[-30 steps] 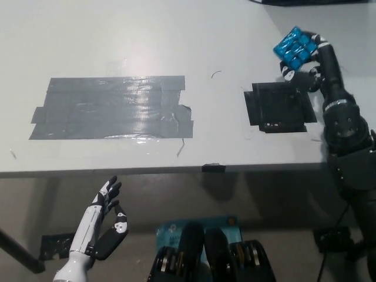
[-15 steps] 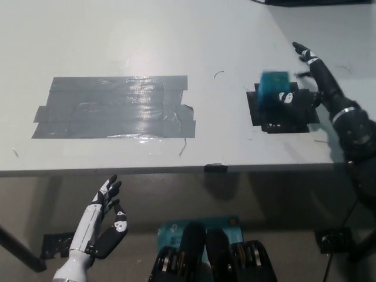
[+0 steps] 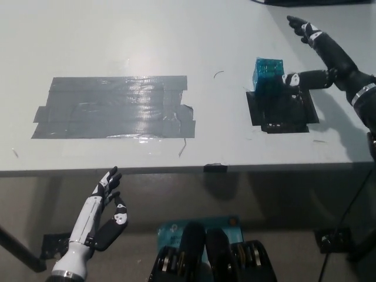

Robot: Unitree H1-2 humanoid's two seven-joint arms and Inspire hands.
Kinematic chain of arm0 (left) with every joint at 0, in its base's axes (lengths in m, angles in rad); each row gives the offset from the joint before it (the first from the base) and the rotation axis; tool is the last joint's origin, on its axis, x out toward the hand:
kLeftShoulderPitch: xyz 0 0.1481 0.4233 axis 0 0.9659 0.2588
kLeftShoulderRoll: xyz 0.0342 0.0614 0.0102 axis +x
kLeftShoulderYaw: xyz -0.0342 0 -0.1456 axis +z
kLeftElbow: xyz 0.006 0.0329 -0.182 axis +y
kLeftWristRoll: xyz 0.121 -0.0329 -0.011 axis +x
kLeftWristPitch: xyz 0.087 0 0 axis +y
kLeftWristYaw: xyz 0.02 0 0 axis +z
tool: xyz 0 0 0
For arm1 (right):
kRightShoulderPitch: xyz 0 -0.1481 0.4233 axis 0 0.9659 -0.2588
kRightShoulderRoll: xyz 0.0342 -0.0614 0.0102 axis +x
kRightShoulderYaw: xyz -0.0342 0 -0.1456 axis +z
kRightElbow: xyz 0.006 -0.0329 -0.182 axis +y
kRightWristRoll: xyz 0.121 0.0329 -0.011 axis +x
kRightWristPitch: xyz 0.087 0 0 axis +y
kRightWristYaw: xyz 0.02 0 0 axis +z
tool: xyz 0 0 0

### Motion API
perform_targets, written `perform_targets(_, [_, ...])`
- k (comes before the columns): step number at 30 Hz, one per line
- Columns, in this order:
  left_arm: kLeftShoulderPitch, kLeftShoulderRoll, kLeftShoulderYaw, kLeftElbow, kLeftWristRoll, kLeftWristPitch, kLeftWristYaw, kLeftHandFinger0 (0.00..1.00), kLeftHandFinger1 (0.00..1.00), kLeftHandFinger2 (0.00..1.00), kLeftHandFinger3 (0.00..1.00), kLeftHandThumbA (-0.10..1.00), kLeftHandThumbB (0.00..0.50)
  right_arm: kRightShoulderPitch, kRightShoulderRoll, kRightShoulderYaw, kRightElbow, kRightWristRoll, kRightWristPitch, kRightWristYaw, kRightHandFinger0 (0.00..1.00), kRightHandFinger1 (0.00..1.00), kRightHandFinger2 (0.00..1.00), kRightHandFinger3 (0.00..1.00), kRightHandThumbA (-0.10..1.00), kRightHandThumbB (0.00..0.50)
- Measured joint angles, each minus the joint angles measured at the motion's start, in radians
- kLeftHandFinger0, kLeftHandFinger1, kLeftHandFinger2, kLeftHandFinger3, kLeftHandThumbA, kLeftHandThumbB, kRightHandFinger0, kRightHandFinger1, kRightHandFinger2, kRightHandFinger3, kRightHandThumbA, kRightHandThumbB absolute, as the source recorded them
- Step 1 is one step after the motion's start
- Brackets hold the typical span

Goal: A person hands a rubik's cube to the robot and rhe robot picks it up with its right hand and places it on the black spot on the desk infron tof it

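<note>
A blue rubik's cube (image 3: 268,74) stands on the far left part of the black spot (image 3: 282,109) at the right of the desk. My black right hand (image 3: 320,56) is just to the right of the cube, open, its fingers spread apart, one pointing away and one reaching towards the cube's side. Nothing is held in it. My white left hand (image 3: 106,205) hangs open below the desk's front edge at the lower left.
A large patch of grey tape (image 3: 114,107) covers the left middle of the white desk (image 3: 176,41). A small dark tab (image 3: 212,168) sits on the front edge. A blue box (image 3: 176,230) lies on the floor below.
The right hand let go of the cube, which went from held in the air at the far right onto the black spot. The hand then opened and rose a little.
</note>
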Motion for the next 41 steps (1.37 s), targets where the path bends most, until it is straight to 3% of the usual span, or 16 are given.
perform_targets(3, [-0.006, 0.000, 0.000, 0.000, 0.000, 0.000, 0.000, 0.95, 1.00, 1.00, 1.00, 0.05, 0.120, 0.002, -0.010, -0.027, -0.117, 0.015, 0.017, 0.012, 1.00, 1.00, 1.00, 1.00, 0.85, 0.492])
perform_targets(5, [-0.010, 0.000, 0.000, 0.002, 0.000, 0.000, 0.000, 0.99, 1.00, 1.00, 1.00, 0.14, 0.119, 0.007, -0.015, -0.046, -0.192, 0.025, 0.030, 0.017, 1.00, 1.00, 1.00, 1.00, 0.88, 0.488])
perform_targets(9, [-0.019, 0.000, -0.001, 0.011, 0.001, 0.000, 0.000, 1.00, 1.00, 1.00, 1.00, 0.47, 0.071, 0.055, -0.014, -0.066, -0.356, 0.036, 0.044, 0.018, 1.00, 1.00, 1.00, 1.00, 0.89, 0.488])
perform_targets(13, [-0.018, -0.001, -0.002, 0.016, 0.001, 0.000, 0.000, 1.00, 1.00, 1.00, 1.00, 0.82, 0.094, 0.166, 0.002, -0.080, -0.519, 0.046, 0.058, 0.018, 1.00, 1.00, 1.00, 1.00, 0.93, 0.472])
perform_targets(15, [-0.018, -0.001, -0.002, 0.019, 0.001, 0.000, 0.000, 1.00, 1.00, 1.00, 1.00, 0.94, 0.109, 0.231, 0.015, -0.084, -0.582, 0.050, 0.063, 0.017, 1.00, 1.00, 1.00, 1.00, 0.99, 0.415])
perform_targets(17, [-0.018, -0.001, -0.002, 0.022, 0.001, -0.001, 0.000, 1.00, 1.00, 1.00, 1.00, 1.00, 0.111, 0.304, 0.037, -0.088, -0.656, 0.056, 0.065, 0.015, 1.00, 1.00, 1.00, 1.00, 1.00, 0.391])
perform_targets(18, [-0.018, -0.001, -0.002, 0.025, 0.000, -0.003, 0.000, 1.00, 1.00, 1.00, 1.00, 1.00, 0.111, 0.362, 0.055, -0.091, -0.704, 0.062, 0.065, 0.014, 1.00, 1.00, 1.00, 1.00, 1.00, 0.390])
perform_targets(20, [-0.018, -0.001, -0.002, 0.030, -0.001, -0.009, 0.000, 1.00, 1.00, 1.00, 1.00, 1.00, 0.090, 0.457, 0.092, -0.101, -0.775, 0.070, 0.063, 0.004, 1.00, 1.00, 1.00, 1.00, 1.00, 0.341])
perform_targets(21, [-0.016, -0.002, -0.002, 0.032, -0.002, -0.016, 0.000, 1.00, 1.00, 1.00, 1.00, 1.00, 0.092, 0.522, 0.122, -0.109, -0.814, 0.074, 0.058, -0.005, 1.00, 1.00, 1.00, 1.00, 1.00, 0.294])
perform_targets(25, [0.013, -0.004, -0.002, 0.042, -0.006, -0.052, 0.000, 1.00, 1.00, 1.00, 1.00, 1.00, 0.102, 0.743, 0.230, -0.111, -0.812, 0.078, 0.004, -0.040, 1.00, 1.00, 1.00, 1.00, 1.00, 0.240])
perform_targets(26, [0.023, -0.004, -0.003, 0.047, -0.006, -0.058, 0.000, 1.00, 1.00, 1.00, 1.00, 1.00, 0.102, 0.775, 0.249, -0.109, -0.779, 0.079, -0.013, -0.046, 1.00, 1.00, 1.00, 1.00, 1.00, 0.191])
perform_targets(27, [0.030, -0.005, -0.004, 0.050, -0.007, -0.061, 0.000, 1.00, 1.00, 1.00, 1.00, 1.00, 0.102, 0.796, 0.259, -0.109, -0.748, 0.078, -0.024, -0.049, 1.00, 1.00, 1.00, 1.00, 1.00, 0.230])
perform_targets(28, [0.041, -0.009, -0.005, 0.053, -0.007, -0.067, 0.000, 1.00, 1.00, 1.00, 1.00, 1.00, 0.101, 0.819, 0.273, -0.107, -0.701, 0.075, -0.044, -0.056, 1.00, 1.00, 1.00, 1.00, 1.00, 0.238])
perform_targets(31, [0.068, -0.016, -0.006, 0.054, -0.008, -0.088, 0.000, 1.00, 1.00, 1.00, 1.00, 1.00, 0.108, 0.839, 0.289, -0.099, -0.571, 0.062, -0.087, -0.069, 1.00, 1.00, 1.00, 1.00, 1.00, 0.214])
perform_targets(35, [0.083, -0.016, -0.005, 0.069, -0.010, -0.108, 0.000, 1.00, 1.00, 1.00, 1.00, 1.00, 0.125, 0.833, 0.294, -0.092, -0.460, 0.048, -0.130, -0.088, 1.00, 1.00, 1.00, 1.00, 1.00, 0.254])
perform_targets(41, [0.083, -0.016, -0.004, 0.089, -0.019, -0.130, -0.001, 1.00, 1.00, 1.00, 1.00, 1.00, 0.160, 0.812, 0.294, -0.081, -0.418, 0.028, -0.170, -0.103, 1.00, 1.00, 1.00, 1.00, 1.00, 0.239])
